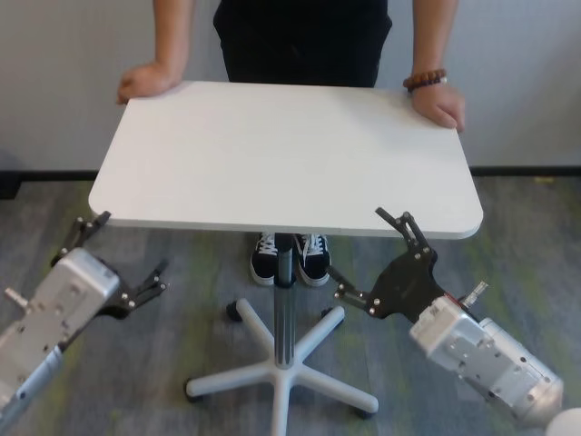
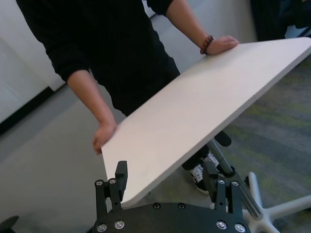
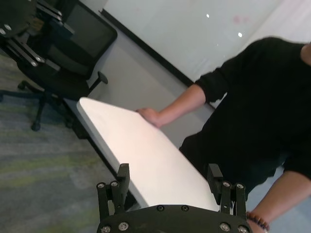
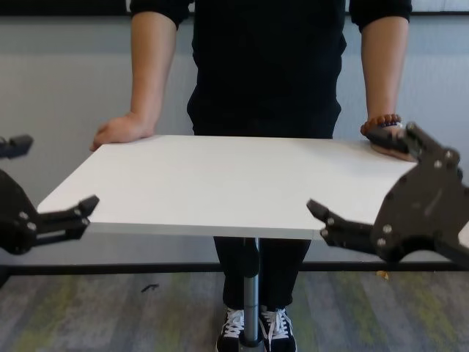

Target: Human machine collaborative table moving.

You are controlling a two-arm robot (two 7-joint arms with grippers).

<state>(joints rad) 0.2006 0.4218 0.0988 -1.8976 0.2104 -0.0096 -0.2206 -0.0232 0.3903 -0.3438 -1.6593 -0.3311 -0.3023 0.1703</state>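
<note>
The white table (image 1: 272, 154) stands on a slim metal leg (image 1: 284, 309). The human (image 1: 304, 41) in a black top stands at its far side with one hand on each far corner. A bead bracelet (image 1: 425, 80) is on the wrist at the right. My left gripper (image 1: 123, 252) is open at the near left corner. My right gripper (image 1: 368, 254) is open at the near edge toward the right corner. In the left wrist view the table's corner (image 2: 194, 111) reaches between the open fingers (image 2: 120, 172). In the right wrist view the tabletop (image 3: 141, 145) lies just ahead of the open fingers (image 3: 214, 174). Neither gripper is closed on the table.
A white star base with castors (image 1: 281, 372) spreads on the grey carpet under the table. The human's black-and-white sneakers (image 1: 290, 259) are just behind the leg. A pale wall is right behind the human. A black office chair (image 3: 63, 53) stands off to one side.
</note>
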